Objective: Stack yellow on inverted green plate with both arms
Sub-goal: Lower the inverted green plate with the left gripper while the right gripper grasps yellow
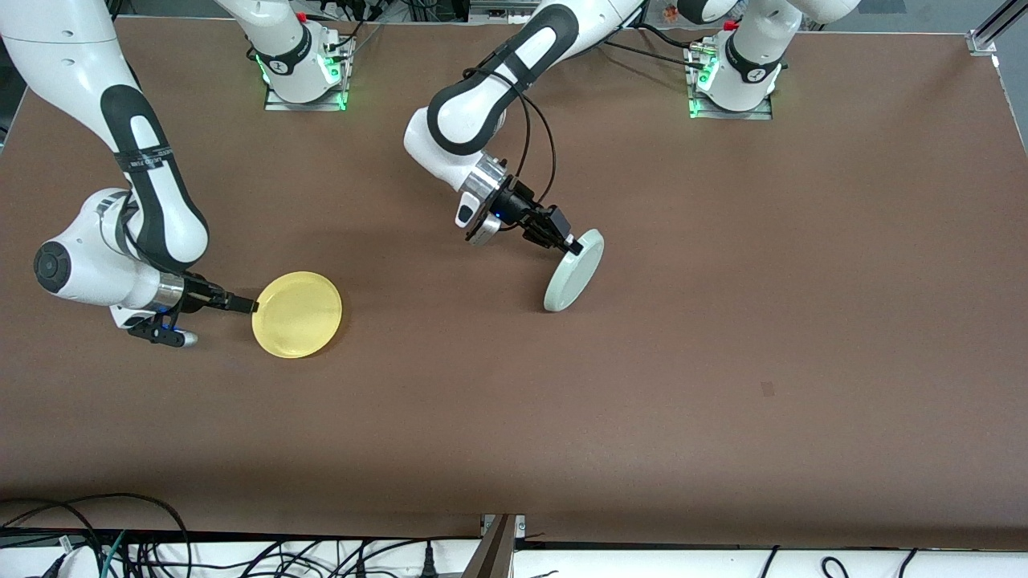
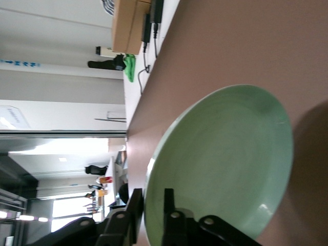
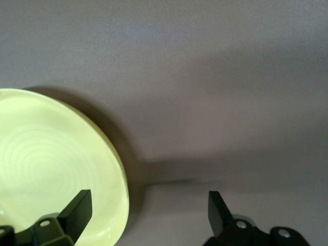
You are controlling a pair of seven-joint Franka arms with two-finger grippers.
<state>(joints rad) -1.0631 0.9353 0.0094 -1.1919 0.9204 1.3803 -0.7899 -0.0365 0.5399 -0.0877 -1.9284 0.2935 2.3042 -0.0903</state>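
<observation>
Yellow plate [image 1: 297, 314] lies flat toward the right arm's table edge, the right gripper [image 1: 241, 305] gaping beside its rim. Mid-table, the left gripper [image 1: 569, 244] is letting go of the green plate [image 1: 573, 270], tipped on edge; finish flipping gently while releasing.

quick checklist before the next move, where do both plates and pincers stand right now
1. Left pincer grips the green plate by its rim: not ok, opening around the rim in the left wrist view.
2. Green plate inverted flat on the table: not ok, it stands tilted on edge, lower rim on the table.
3. Right pincer holds the yellow plate: not ok, its fingers are spread, one over the plate's rim, nothing clamped.
4. Yellow plate lying flat: ok; it looks flat from the front.
5. Gap between plates for the flip: ok, the yellow plate lies well apart, toward the right arm's end.
</observation>
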